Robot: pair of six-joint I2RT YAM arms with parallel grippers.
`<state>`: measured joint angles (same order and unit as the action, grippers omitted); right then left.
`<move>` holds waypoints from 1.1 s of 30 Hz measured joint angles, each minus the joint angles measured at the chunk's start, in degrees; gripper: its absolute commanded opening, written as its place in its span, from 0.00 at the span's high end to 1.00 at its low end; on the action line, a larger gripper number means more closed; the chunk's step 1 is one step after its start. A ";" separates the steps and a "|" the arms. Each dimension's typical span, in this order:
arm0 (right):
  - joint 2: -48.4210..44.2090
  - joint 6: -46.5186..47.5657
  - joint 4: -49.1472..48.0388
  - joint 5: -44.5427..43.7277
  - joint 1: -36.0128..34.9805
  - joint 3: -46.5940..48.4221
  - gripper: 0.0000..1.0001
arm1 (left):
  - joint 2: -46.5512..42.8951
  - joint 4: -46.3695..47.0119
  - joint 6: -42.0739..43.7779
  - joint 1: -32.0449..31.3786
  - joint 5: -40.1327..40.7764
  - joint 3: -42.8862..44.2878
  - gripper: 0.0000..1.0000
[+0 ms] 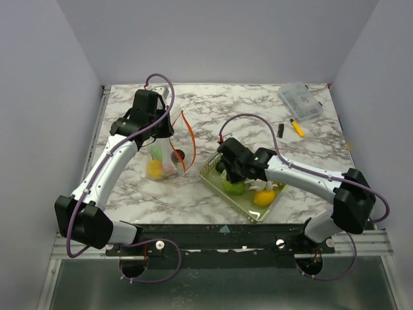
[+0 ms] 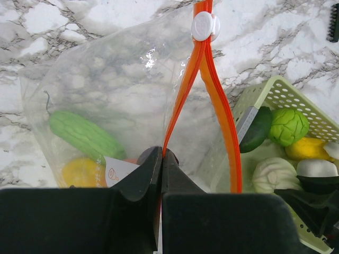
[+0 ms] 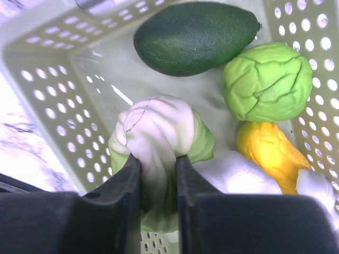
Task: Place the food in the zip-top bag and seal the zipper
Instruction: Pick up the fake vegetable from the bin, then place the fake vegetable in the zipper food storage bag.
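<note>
On marble table [image 1: 258, 110], filling time — pinches zipper [image 2: 203, 46] with left claw [image 2: 161, 156] shut to hold zip-top bag [image 2: 106, 79] open, squeezes pale cabbage [image 3: 159, 121] with right claw [image 3: 159, 161] closed around it in green basket [image 3: 47, 106]. Next, needs a lift and a drop into bag mouth. Shows grip on cabbage only from right wrist — hidden under right arm [image 1: 303, 171] from top.

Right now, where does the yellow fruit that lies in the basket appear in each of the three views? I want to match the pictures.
Top view: the yellow fruit is right of centre, mostly hidden under the right arm.
Left wrist view: yellow fruit at the right edge, just below the green cabbage.
Right wrist view: yellow fruit at lower right, under the green cabbage.
Shared landmark: the pale green basket.
</note>
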<state>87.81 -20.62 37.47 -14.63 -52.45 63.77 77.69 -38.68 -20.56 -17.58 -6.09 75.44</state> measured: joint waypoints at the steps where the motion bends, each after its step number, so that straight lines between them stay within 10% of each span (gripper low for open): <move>1: -0.68 -0.63 -0.44 0.17 -0.02 0.00 0.91 | 0.00 0.00 0.00 0.00 0.00 0.00 1.00; 19: -14.95 -9.01 -17.49 4.74 1.90 -1.40 0.97 | 0.00 0.00 0.00 0.00 0.00 0.00 1.00; 33: -2.99 -20.92 -48.72 22.25 8.66 -0.59 0.98 | -0.85 -0.04 0.02 0.00 0.00 0.00 1.00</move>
<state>84.82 -41.54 -11.25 7.62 -43.79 63.18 76.84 -38.72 -20.53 -17.58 -6.09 75.44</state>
